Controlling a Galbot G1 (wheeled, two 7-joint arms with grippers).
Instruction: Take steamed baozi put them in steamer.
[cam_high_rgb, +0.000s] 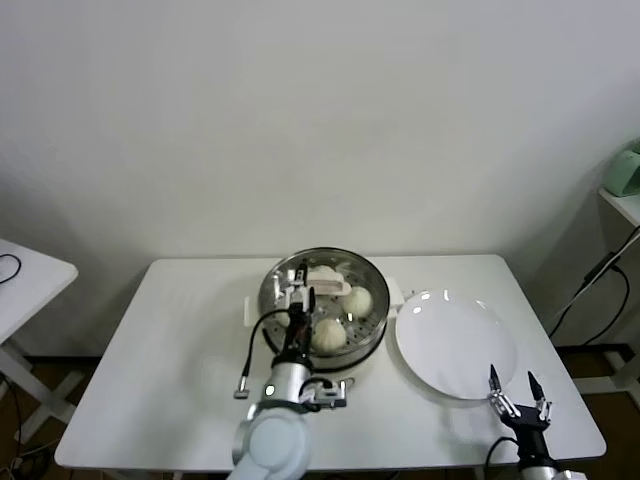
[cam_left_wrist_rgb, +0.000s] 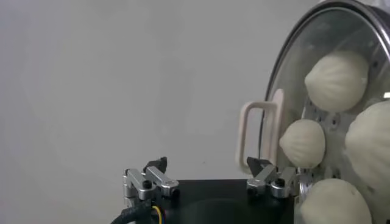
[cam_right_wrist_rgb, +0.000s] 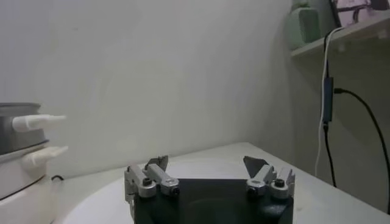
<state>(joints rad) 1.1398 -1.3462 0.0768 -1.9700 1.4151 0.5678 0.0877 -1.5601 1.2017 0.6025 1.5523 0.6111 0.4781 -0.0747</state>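
Observation:
The steamer (cam_high_rgb: 374, 278), a shiny steel pot on a cream base, stands mid-table. Several off-white baozi lie on its perforated tray, among them one at the right (cam_high_rgb: 357, 301) and one at the front (cam_high_rgb: 328, 335). The left wrist view shows them close up, the farthest one (cam_left_wrist_rgb: 337, 79) and another (cam_left_wrist_rgb: 303, 143) by the pot's rim (cam_left_wrist_rgb: 285, 58). My left gripper (cam_high_rgb: 297, 278) hovers over the steamer's left side, open and empty (cam_left_wrist_rgb: 207, 167). My right gripper (cam_high_rgb: 520, 392) is parked open at the front right edge of the white plate (cam_high_rgb: 455, 345), holding nothing (cam_right_wrist_rgb: 207, 165).
The steamer's cream lid handle (cam_left_wrist_rgb: 253, 137) sticks out next to my left fingers. A second white table (cam_high_rgb: 25, 275) stands at far left. A shelf with a green object (cam_high_rgb: 625, 170) and a hanging black cable (cam_high_rgb: 590, 285) are at far right.

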